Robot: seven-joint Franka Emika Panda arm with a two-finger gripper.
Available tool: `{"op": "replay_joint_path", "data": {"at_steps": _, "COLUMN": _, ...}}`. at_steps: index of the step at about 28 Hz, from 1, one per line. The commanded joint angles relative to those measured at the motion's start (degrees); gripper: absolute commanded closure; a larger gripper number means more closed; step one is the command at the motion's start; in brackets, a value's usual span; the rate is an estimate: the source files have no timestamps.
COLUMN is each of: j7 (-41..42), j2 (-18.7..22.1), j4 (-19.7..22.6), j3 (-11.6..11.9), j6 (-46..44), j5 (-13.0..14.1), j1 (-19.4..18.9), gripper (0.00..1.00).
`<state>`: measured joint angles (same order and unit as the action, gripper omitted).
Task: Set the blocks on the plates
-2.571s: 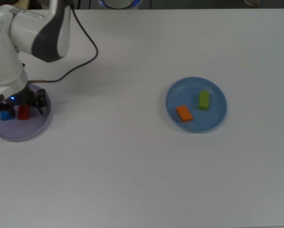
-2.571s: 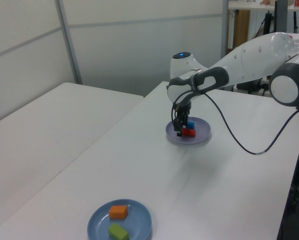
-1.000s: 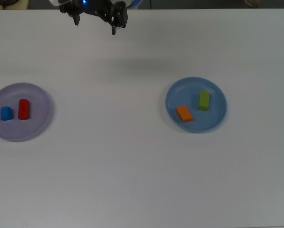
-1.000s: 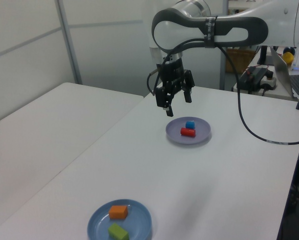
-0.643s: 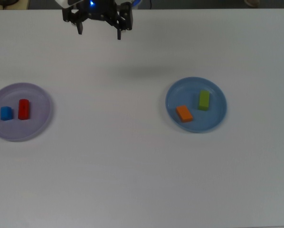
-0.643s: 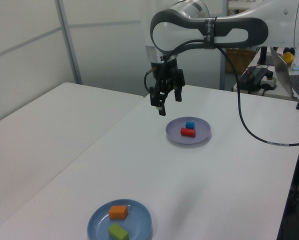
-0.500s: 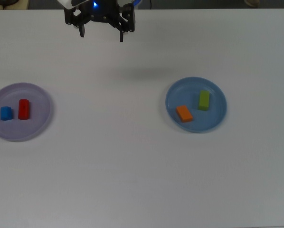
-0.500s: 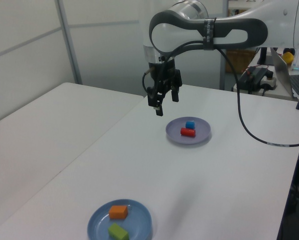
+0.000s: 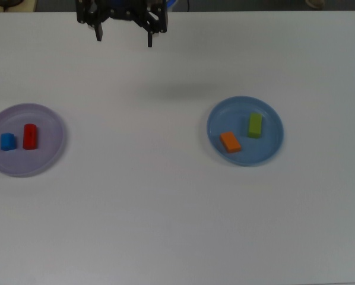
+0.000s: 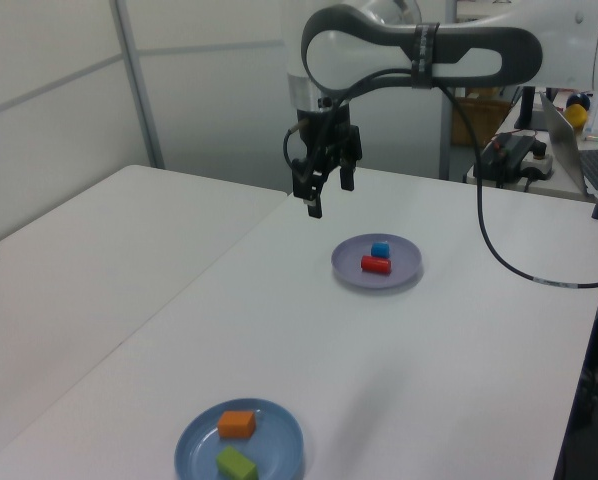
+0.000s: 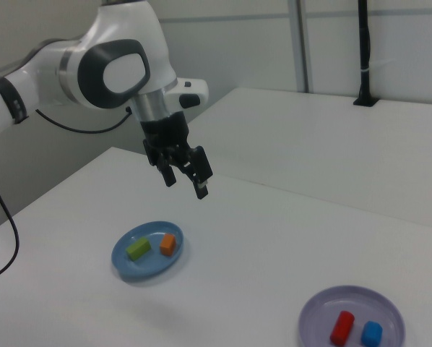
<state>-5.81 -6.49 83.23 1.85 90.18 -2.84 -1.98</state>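
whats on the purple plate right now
On the purple plate lie a red cylinder on its side and a small blue cube, side by side. Nothing covers them; the gripper hangs open, well away. A small gap between the blocks is clear.

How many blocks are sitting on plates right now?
4: red cylinder and blue cube on the lavender plate; orange block and green block on the blue plate.

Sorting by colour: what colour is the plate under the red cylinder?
Pale lavender plate, holding the red cylinder; clearest in the top view.
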Motion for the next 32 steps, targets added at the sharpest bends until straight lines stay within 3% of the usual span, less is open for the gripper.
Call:
{"op": "replay_joint_path", "data": {"at_steps": 1, "j7": 1.5, "j2": 0.7, "j4": -0.5, "j3": 0.8, "j6": -1.9, "j5": -0.9, "j1": -0.3, "gripper": 0.00}}
{"op": "replay_joint_path", "data": {"at_steps": 32, "j7": 6.0, "j2": 0.0, "j4": -0.4, "j3": 0.9, "j6": -3.4, "j5": -0.1, "j1": 0.2, "gripper": 0.00}}
